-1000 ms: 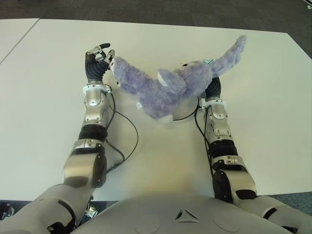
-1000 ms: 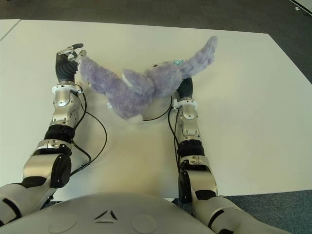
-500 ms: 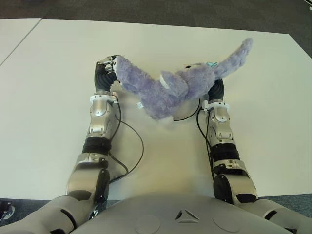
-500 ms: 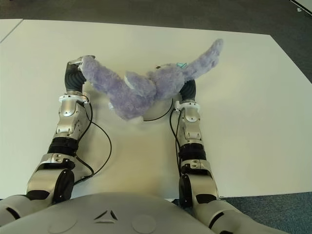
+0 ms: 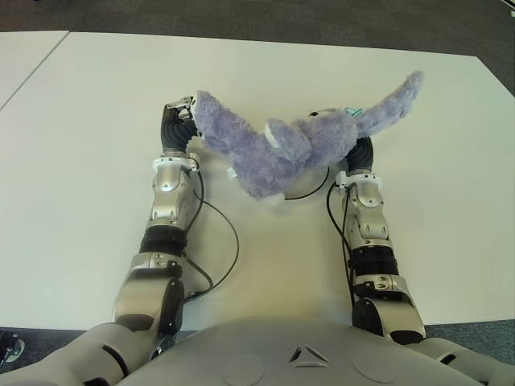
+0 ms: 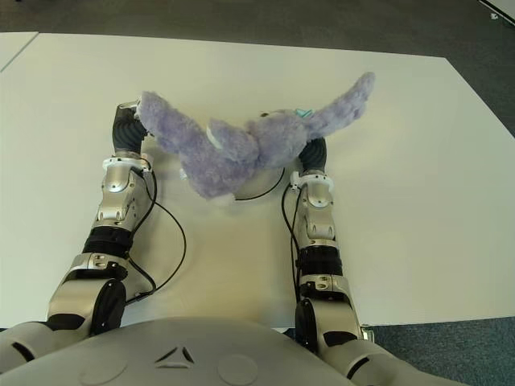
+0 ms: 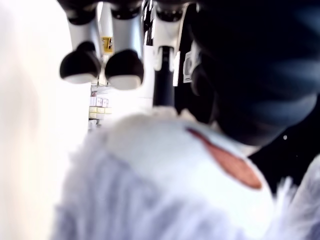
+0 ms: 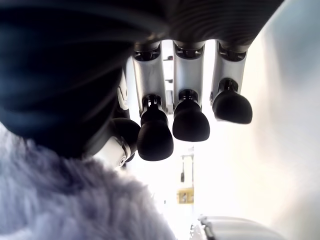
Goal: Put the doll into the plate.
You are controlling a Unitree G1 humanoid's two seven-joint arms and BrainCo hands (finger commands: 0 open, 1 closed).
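While the purple plush doll was held above the white surface, it spanned both robot hands. The left robot hand showed at the 9 o'clock end of the doll, against the thick limb there. In the left wrist view, the tips of the thumb and one finger were at the doll's pale end, with two other fingertips clear of it, so the left robot hand was gripping the doll. The right robot hand sat under the doll's 3 o'clock part and was mostly hidden by fur in the eye views. In the right wrist view, the fingertips were bent forward, with purple fur beside the palm; contact between fingers and fur could not be confirmed, so the right hand's state could not be told. A long furry limb extended from the doll toward 2 o'clock, past the right wrist. A thin dark curved edge showed below the doll at 6 o'clock; whether it was a plate rim could not be told. Black cables looped beside the left forearm.
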